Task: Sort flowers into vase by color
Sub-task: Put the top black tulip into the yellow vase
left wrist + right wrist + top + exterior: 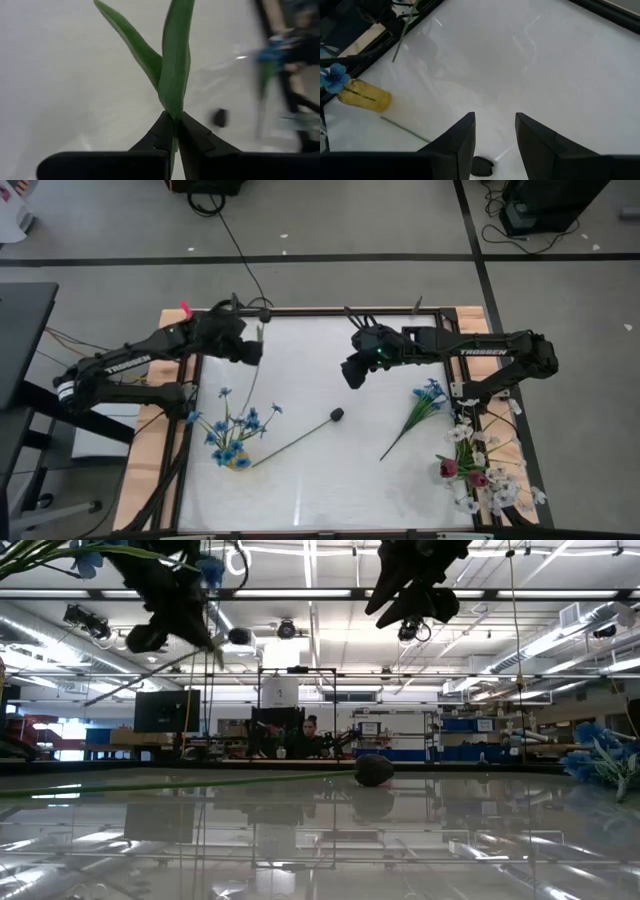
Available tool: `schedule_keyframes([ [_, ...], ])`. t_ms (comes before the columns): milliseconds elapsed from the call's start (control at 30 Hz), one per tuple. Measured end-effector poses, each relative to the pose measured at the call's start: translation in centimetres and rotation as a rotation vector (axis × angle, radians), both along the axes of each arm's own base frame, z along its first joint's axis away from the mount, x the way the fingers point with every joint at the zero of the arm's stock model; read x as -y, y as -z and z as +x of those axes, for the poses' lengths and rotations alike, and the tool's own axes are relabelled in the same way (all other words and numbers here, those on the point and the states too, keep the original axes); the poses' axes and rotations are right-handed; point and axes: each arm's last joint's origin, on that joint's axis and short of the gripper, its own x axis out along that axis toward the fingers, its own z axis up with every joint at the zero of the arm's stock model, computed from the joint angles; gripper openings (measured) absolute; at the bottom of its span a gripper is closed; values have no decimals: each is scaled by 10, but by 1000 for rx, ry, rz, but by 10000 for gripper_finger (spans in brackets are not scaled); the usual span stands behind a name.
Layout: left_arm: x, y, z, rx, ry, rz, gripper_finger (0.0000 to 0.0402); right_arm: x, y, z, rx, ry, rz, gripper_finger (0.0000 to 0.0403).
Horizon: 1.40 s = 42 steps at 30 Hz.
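My left gripper [255,352] is up near the table's far left and shut on a green-leaved sprig [175,75]. Its thin stem [250,385] runs toward the blue blossoms [235,435] standing in a yellow vase [238,462]. My right gripper [352,375] hangs open above the table's middle. A blackish bud [482,167] shows just below its fingers. That bud [337,415] lies on the table, its long stem reaching toward the yellow vase. A blue bunch [428,402] lies at the right. White and dark red flowers stand in a vase [470,470] at the near right. My left gripper pinches the sprig between its two fingertips [162,127], at the base of two long green leaves [174,107] that stick out past the tips. The sprig is held off the table. Its far end carries a dark bud.
A raised frame [330,311] edges the white tabletop, with wooden boards outside it. The near part of the white surface [330,480] is mostly bare. Cables cross the floor beyond the far edge. In the low view a person [308,735] sits in the room far behind the table.
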Motion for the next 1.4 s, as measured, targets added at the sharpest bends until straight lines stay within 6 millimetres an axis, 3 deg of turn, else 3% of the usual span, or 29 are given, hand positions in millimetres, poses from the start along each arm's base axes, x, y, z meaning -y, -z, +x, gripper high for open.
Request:
schedule_keyframes([
  [233, 12, -25, 3, 214, 62, 144, 24, -11, 1, 0, -14, 13, 21, 148],
  [633, 29, -54, -37, 336, 118, 384, 25, -20, 2, 0, 12, 97, 130, 148],
  [1000, 51, -71, -72, 492, 355, 526, 24, -24, -22, 18, 347, 162, 237, 148],
  [1200, 67, -76, -90, 587, 478, 574, 16, -45, -37, 24, 530, 214, 247, 148],
  [1400, 81, -83, -122, 728, 567, 644, 15, -77, -39, 20, 592, 304, 259, 148],
])
